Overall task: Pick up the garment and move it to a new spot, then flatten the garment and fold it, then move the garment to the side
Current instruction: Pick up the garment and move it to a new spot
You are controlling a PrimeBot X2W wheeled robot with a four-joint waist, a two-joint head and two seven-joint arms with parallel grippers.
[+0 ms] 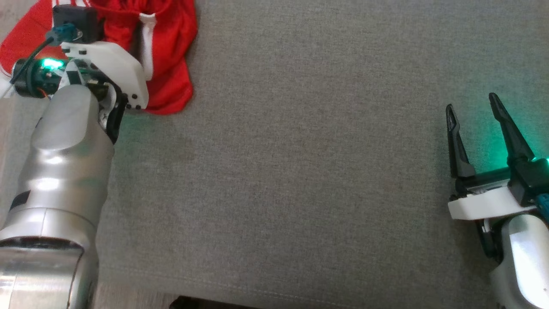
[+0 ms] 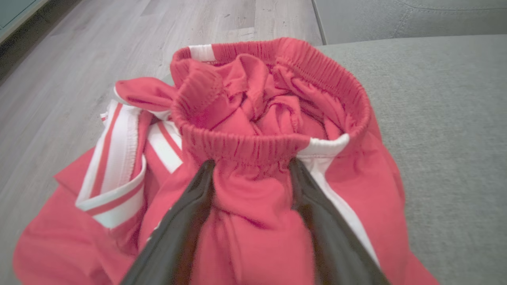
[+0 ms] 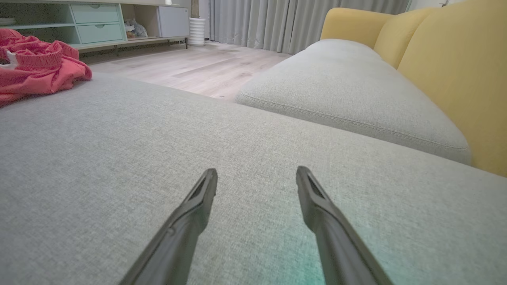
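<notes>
i'm at the very start: the red garment (image 1: 171, 64) lies crumpled at the far left corner of the grey cushion (image 1: 300, 171), my left gripper (image 2: 251, 162) straddles a fold under its waistband, whether clamped i cannot tell, my right gripper (image 1: 471, 101) is spread and empty, and moving, flattening and folding are all left to do.

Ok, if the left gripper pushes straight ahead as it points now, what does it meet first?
The red shorts: the left gripper points right at their elastic waistband, though actual contact is unclear.

The garment (image 2: 245, 213) is smooth red cloth, its waistband (image 2: 241, 144) gathered and ribbed. The cushion (image 1: 300, 171) beneath the garment is matt, coarse-woven grey fabric.
</notes>
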